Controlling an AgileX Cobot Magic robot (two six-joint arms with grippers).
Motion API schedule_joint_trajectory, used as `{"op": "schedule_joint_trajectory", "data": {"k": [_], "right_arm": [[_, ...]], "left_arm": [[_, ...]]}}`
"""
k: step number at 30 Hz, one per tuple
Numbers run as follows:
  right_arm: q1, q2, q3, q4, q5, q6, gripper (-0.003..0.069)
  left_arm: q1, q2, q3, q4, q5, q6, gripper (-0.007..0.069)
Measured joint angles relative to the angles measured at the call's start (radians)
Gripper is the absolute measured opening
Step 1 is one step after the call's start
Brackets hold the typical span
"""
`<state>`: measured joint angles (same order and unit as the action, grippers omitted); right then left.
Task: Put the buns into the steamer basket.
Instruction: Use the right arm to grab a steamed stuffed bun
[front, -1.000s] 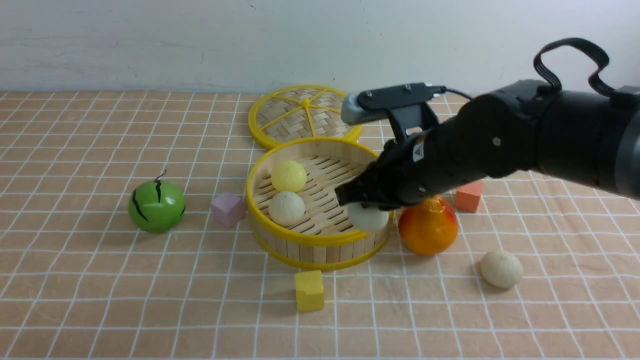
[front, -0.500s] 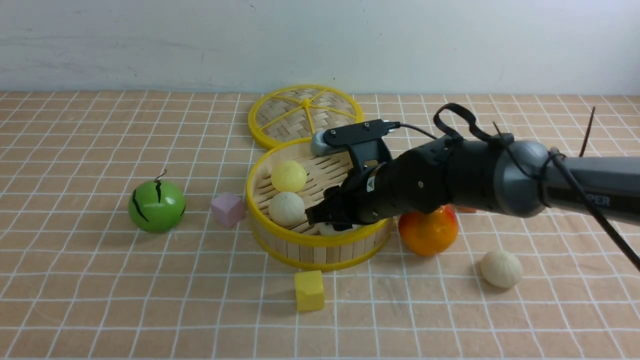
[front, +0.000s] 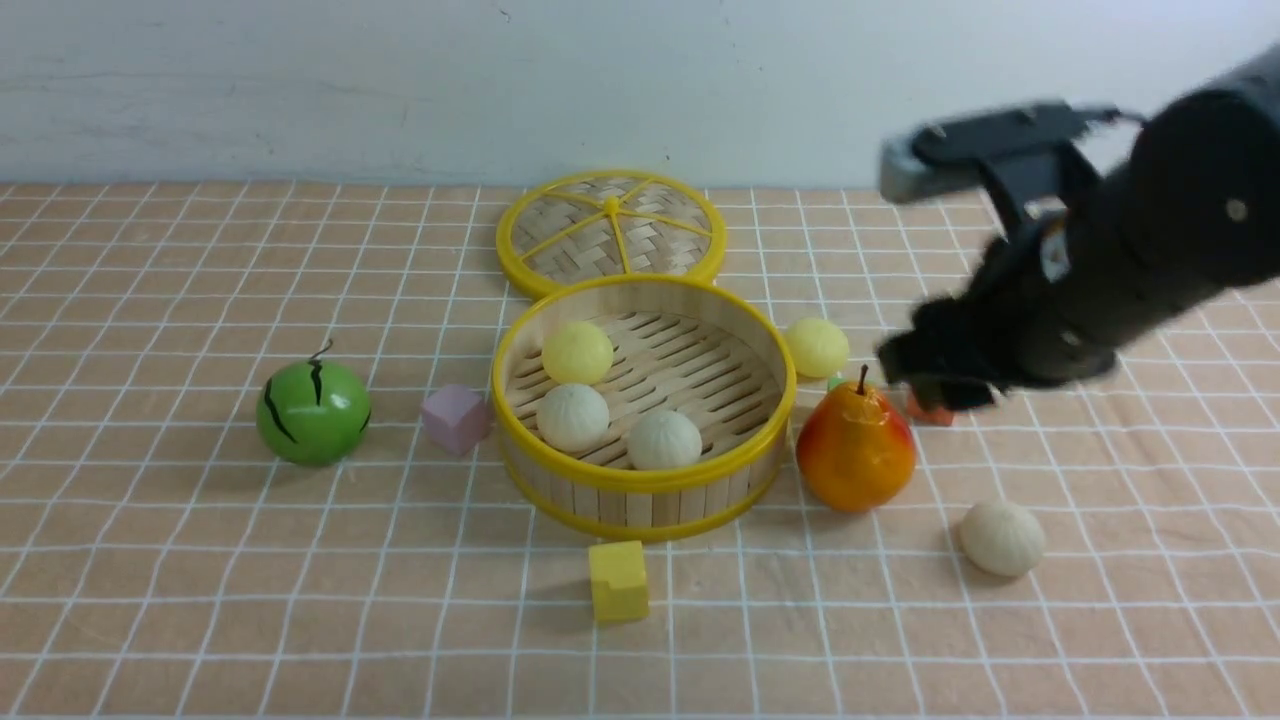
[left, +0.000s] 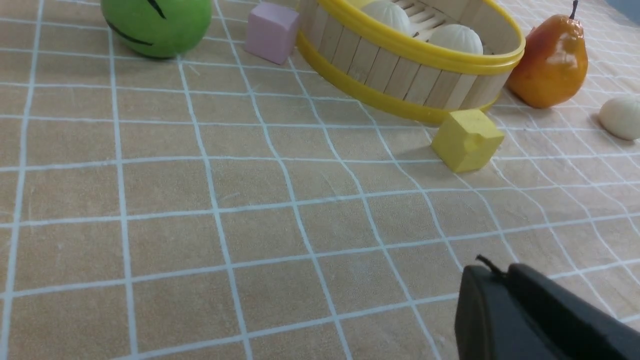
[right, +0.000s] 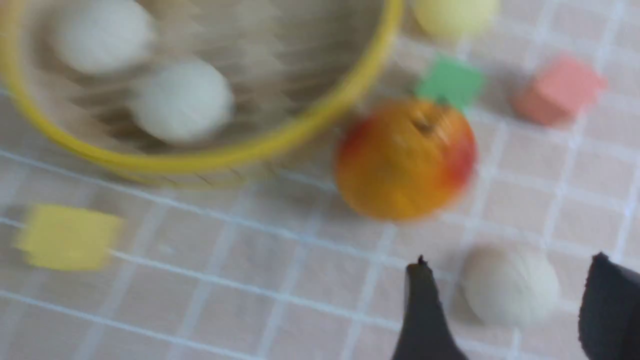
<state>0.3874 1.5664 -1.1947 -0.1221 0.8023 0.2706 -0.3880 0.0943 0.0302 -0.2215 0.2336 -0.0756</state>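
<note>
Bamboo steamer basket (front: 600, 505) holds three buns (front: 577, 352); a white bun (front: 1002, 538) lies at its 4 o'clock, a yellow bun (front: 817, 346) at 2 o'clock. The right gripper (right: 510, 265) is spread and empty, the left gripper (left: 495, 272) pressed together. I think it might bump the pear (front: 855, 455) and knock a bun away.

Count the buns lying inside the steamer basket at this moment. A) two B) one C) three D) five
C: the steamer basket holds one pale yellow bun and two off-white buns; a second yellow bun and a third off-white bun sit outside it on the checked cloth.
</note>
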Motion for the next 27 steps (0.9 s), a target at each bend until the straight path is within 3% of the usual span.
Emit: {"op": "schedule_joint_trajectory", "data": {"k": [4,12,23,27], "right_arm": [[-0.073,0.030,0.139,0.010,-0.110,0.056,0.0353],[-0.135,0.107,0.166,0.031,-0.320,0.063,0.0348],[-0.142,0.184,0.166,0.033,-0.393,0.064,0.0336],[-0.145,0.191,0.166,0.033,-0.395,0.064,0.0294]], "left_arm": [[0.000,0.000,0.000,0.000,0.000,0.000,0.0043],[0.000,0.000,0.000,0.000,0.000,0.000,0.0054],[0.000,0.000,0.000,0.000,0.000,0.000,0.0064],[0.000,0.000,0.000,0.000,0.000,0.000,0.0068]]}}
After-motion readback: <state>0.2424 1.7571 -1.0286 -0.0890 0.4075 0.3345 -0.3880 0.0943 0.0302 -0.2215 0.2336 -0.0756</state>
